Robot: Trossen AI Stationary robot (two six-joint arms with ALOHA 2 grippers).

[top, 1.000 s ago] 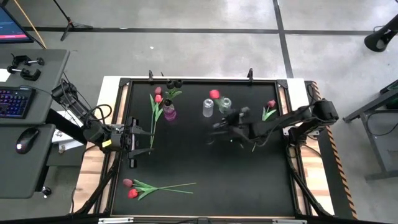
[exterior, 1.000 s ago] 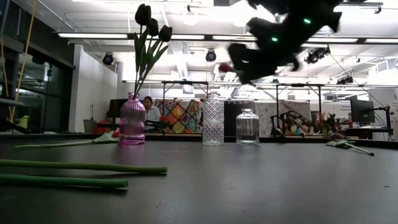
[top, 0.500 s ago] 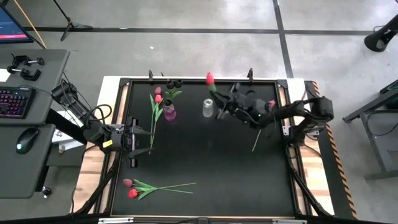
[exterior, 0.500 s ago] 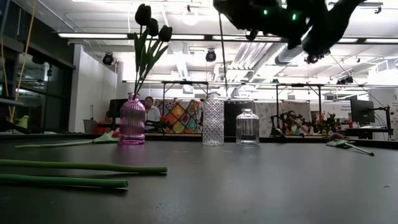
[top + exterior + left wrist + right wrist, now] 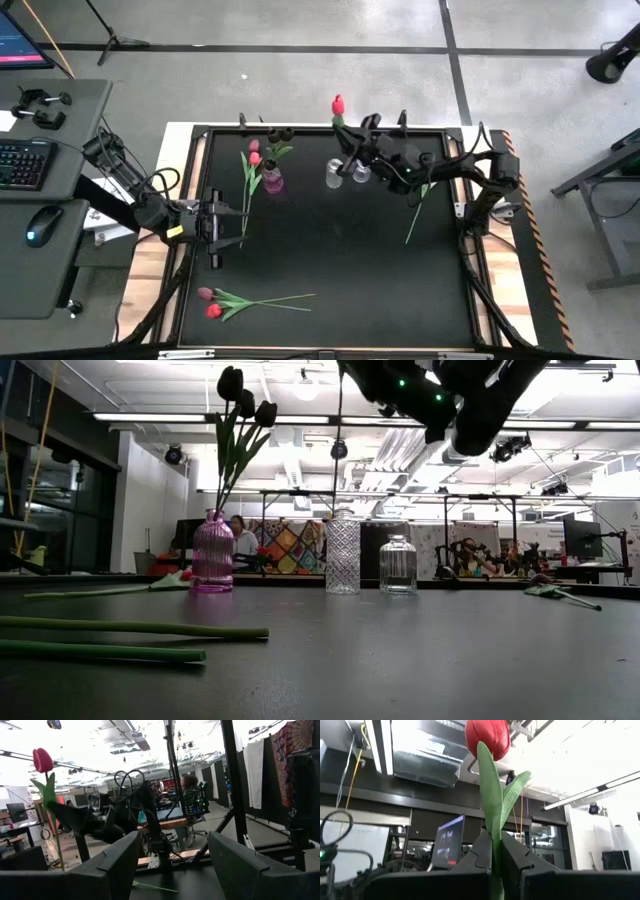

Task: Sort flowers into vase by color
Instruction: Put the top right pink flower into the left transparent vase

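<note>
Your pink vase (image 5: 271, 182) at the far left of the table (image 5: 330, 270) holds dark maroon tulips (image 5: 243, 405); the two clear vases (image 5: 334, 174) beside it look empty. Your right gripper (image 5: 357, 150) pinches a red tulip (image 5: 338, 104) upright by its stem above them. Your left gripper (image 5: 236, 221) waits at the left edge, fingers spread. Loose tulips (image 5: 213, 302) lie near you

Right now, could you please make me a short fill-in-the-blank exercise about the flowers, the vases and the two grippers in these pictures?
1. The right gripper is shut on a ____ tulip.
2. The dark maroon tulips stand in the ____ vase.
3. The tall clear vase and the short clear vase hold ____ flowers.
4. The left gripper waits at the table's ____ side.

Missing words: red; pink; no; left
</note>
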